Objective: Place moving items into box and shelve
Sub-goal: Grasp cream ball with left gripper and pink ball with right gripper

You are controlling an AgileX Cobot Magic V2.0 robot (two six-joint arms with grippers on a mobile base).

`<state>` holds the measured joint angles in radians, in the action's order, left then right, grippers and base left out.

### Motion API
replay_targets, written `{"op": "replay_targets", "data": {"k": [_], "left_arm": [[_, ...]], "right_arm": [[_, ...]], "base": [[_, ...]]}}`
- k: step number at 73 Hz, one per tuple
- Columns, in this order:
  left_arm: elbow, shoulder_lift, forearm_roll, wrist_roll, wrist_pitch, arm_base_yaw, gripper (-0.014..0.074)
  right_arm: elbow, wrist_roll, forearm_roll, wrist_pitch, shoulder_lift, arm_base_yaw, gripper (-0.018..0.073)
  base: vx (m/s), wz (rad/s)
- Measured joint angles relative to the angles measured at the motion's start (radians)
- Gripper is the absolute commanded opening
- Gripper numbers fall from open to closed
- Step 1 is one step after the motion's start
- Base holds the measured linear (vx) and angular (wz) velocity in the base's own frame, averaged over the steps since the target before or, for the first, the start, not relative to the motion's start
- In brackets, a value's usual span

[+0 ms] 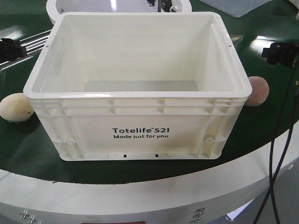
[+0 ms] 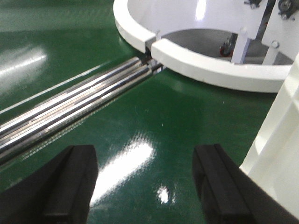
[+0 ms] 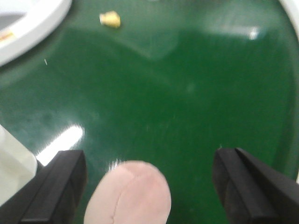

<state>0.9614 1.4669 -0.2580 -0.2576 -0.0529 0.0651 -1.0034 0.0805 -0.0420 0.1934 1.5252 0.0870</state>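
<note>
The cream-white box (image 1: 135, 116) stands in the middle of the green round table, and only its bare floor shows inside. A cream-yellow ball (image 1: 16, 107) lies on the table to its left. A pinkish-peach ball (image 1: 258, 91) lies to its right. My right gripper (image 3: 149, 161) is open, with the peach ball (image 3: 128, 193) below and beyond its fingers, nearer the left finger and untouched by either. The box's corner (image 3: 14, 163) shows beside it. My left gripper (image 2: 145, 158) is open over bare green surface, with the box wall (image 2: 280, 154) just to its right. The cream ball is hidden from the left wrist view.
A white ring structure (image 2: 210, 70) and shiny metal rails (image 2: 70, 107) lie beyond the left gripper. A small yellow piece (image 3: 110, 19) sits far ahead of the right gripper. A clear bin (image 1: 238, 5) stands at the back right. A black cable (image 1: 280, 154) hangs past the table's white rim (image 1: 140, 196).
</note>
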Motion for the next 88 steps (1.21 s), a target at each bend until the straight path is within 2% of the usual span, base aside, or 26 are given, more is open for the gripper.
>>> {"op": "replay_targets", "data": {"k": [18, 46, 66, 72, 75, 79, 88], "left_arm": [[0.002, 0.044, 0.000, 0.000, -0.004, 0.000, 0.0555], [0.002, 0.057, 0.000, 0.000, 0.005, 0.000, 0.0555], [0.002, 0.057, 0.000, 0.000, 0.005, 0.000, 0.0555], [0.002, 0.057, 0.000, 0.000, 0.005, 0.000, 0.0555], [0.002, 0.057, 0.000, 0.000, 0.005, 0.000, 0.0555], [0.002, 0.057, 0.000, 0.000, 0.004, 0.000, 0.0555], [0.002, 0.057, 0.000, 0.000, -0.006, 0.000, 0.0555]], "right_arm": [[-0.002, 0.000, 0.054, 0.003, 0.102, 0.000, 0.0580], [-0.004, -0.001, 0.056, -0.015, 0.205, -0.080, 0.0518], [-0.012, -0.005, 0.042, -0.043, 0.289, -0.083, 0.0502], [-0.015, -0.006, 0.030, -0.048, 0.304, -0.082, 0.0451], [-0.016, -0.007, 0.028, -0.053, 0.312, -0.082, 0.0388], [-0.018, -0.007, 0.026, -0.054, 0.318, -0.082, 0.0302], [-0.021, -0.006, 0.026, -0.053, 0.323, -0.082, 0.0034]], "base": [[0.00, 0.00], [0.00, 0.00], [0.00, 0.00], [0.00, 0.00], [0.00, 0.00], [0.00, 0.00], [0.00, 0.00]]}}
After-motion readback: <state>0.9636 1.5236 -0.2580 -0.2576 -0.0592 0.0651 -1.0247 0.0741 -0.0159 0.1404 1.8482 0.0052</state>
